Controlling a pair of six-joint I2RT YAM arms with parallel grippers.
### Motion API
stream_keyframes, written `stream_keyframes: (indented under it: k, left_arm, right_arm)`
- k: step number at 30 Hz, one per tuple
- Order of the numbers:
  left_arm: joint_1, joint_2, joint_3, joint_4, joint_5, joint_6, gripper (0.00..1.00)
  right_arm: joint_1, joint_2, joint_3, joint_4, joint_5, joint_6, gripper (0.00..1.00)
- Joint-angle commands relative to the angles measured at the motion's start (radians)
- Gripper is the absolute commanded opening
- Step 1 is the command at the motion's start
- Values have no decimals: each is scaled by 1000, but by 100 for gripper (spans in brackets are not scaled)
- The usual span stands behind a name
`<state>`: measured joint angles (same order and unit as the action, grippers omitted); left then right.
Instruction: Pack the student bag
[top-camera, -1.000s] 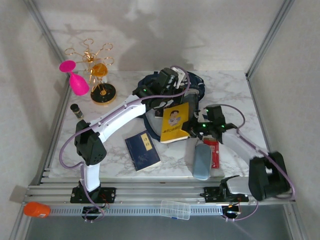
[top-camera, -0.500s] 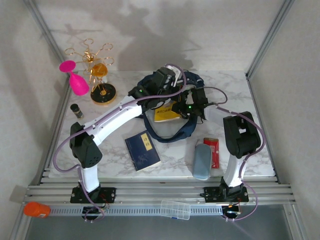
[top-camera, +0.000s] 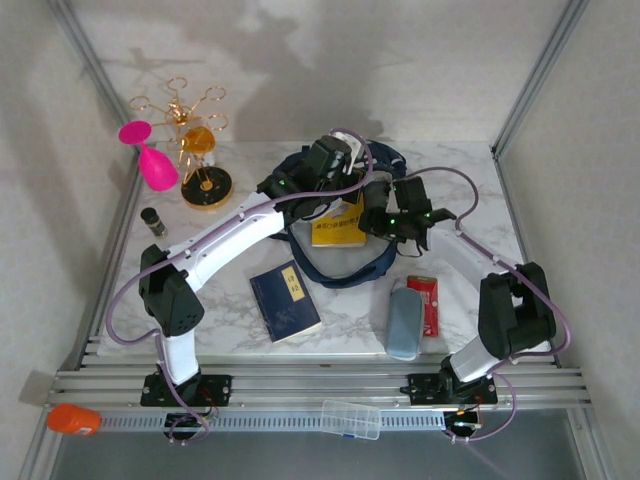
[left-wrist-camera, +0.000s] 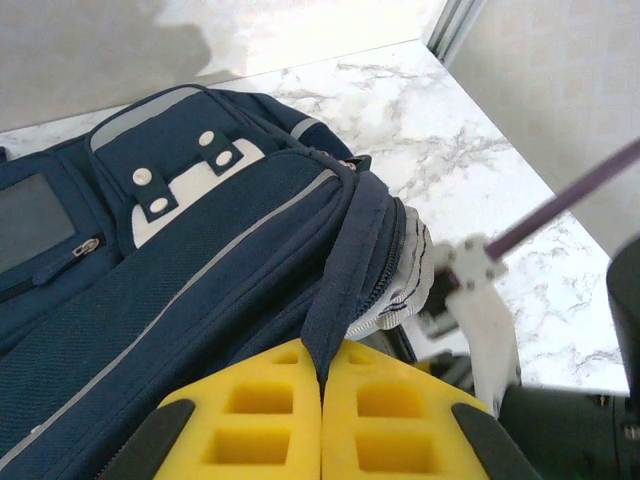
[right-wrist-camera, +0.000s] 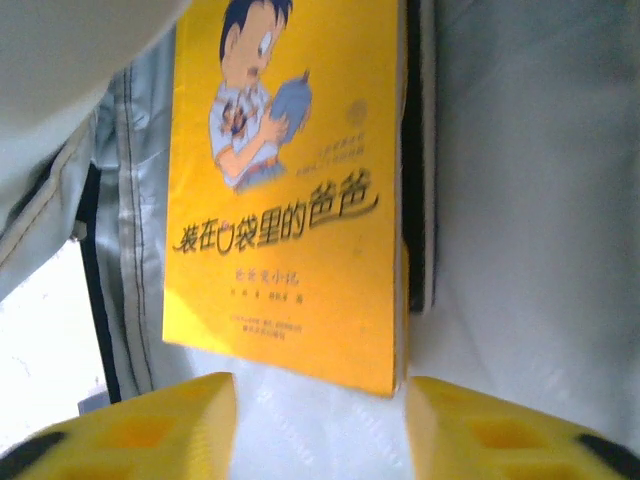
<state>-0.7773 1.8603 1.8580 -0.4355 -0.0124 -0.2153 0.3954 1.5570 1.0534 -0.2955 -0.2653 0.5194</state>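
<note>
Packing partly done, at least two items in: student bag (left-wrist-camera: 200, 270) at the far middle of the desk (top-camera: 460, 180), its opening held by the left claw (left-wrist-camera: 322, 380), pads pinched together on the flap edge. Yellow book (right-wrist-camera: 290, 180) lies flat over a dark item inside, apparently delivered; right claw (right-wrist-camera: 318, 395) stands parted just near of it, gripping nothing. Outstanding, by my reckoning: blue notebook (top-camera: 285, 302) near left of the bag, grey pencil case (top-camera: 404, 322) and red packet (top-camera: 428, 305) side by side near right.
</note>
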Motion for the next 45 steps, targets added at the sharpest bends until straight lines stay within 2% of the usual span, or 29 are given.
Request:
stream_keyframes:
  k: [1,6,8,11,16,19,21,24,28,29,33,37,40,45]
  left_arm:
    - [-7,-50,26,128,-13,-34,0]
    - [-7,-43,55,93,-9,-21,0]
    - [-7,-39,68,73,-6,-16,0]
    - [-7,-44,67,56,8,-14,0]
    - [-7,-52,61,49,22,-9,0]
    - [-7,-52,52,44,11,-7,0]
    - [-7,-50,47,28,3,-10,0]
    - [-7,-63,11,29,-1,-32,9]
    - [-5,-108,-102,52,35,-88,27]
    - [-5,-126,-149,58,47,-106,33]
    - [-8,-241,-376,93,84,-197,48]
    - [-10,-434,-665,210,85,-338,57]
    - [-10,-575,-857,232,41,-444,62]
    - [-10,-756,-1116,218,-7,-577,66]
  right_arm:
    - [74,15,-63,26,-19,49,37]
    - [97,111,-81,172,-9,87,17]
    - [97,154,-63,208,31,79,10]
    - [98,165,-82,360,94,82,3]
    - [97,184,-62,490,156,74,0]
    - [98,125,-97,515,111,33,0]
    - [97,56,-136,485,62,-15,3]
    - [97,-74,-202,398,41,-40,9]
    - [98,-247,-240,237,38,-38,20]
    - [97,-288,-240,186,52,-28,22]
    - [98,-393,-210,11,81,7,26]
    - [101,-426,-183,-80,29,22,34]
    - [135,-408,-170,-129,-6,42,40]
    - [294,-372,-185,-121,41,91,48]
